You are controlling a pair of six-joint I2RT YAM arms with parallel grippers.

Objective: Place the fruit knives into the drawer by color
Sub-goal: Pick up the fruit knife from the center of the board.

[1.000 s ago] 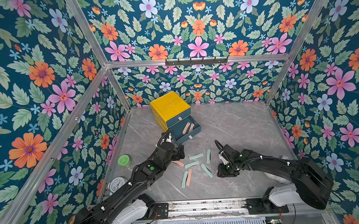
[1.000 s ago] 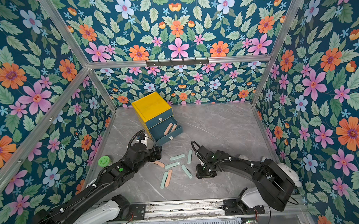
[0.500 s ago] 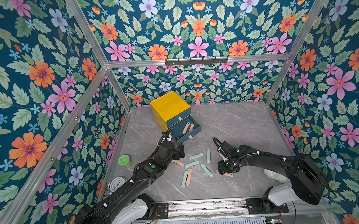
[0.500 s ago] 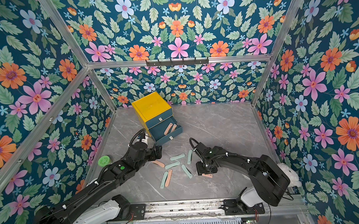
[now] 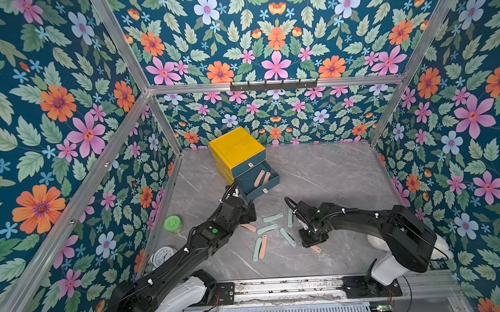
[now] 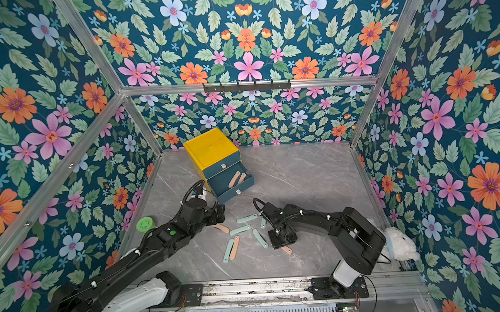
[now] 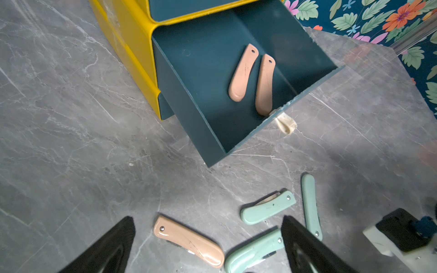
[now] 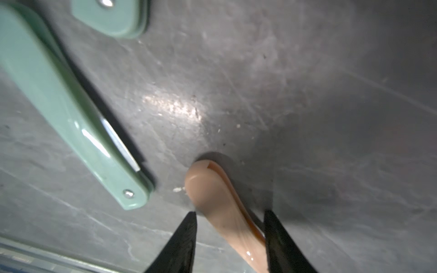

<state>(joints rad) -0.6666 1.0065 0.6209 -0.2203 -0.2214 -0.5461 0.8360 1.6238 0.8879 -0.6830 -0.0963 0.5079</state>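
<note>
The drawer [image 5: 237, 148] is a yellow cabinet at the back left. Its middle teal drawer [image 7: 189, 118] is pulled out, with two pink fruit knives [image 7: 243, 73] inside. Several mint fruit knives [image 5: 267, 229] and a pink one [image 5: 263, 246] lie loose mid-table. My left gripper [image 7: 208, 236] is open wide, well above another pink knife [image 7: 189, 241] in front of the drawer. My right gripper [image 8: 230, 227] points down at the table, open, with a pink knife [image 8: 212, 196] lying between its fingers. One finger [image 8: 276, 236] is against the knife. A gap shows at the other finger.
A green-lidded jar [image 5: 173, 223] and a round white dial [image 5: 163, 254] sit by the left wall. A white fluffy thing [image 6: 400, 243] lies behind the right arm at the right wall. A hook rail [image 5: 273, 84] runs along the back frame.
The right gripper shifted slightly, and a pink knife's end now shows from under it. Its jaws widened, then narrowed around the knife. The left arm has hardly moved.
</note>
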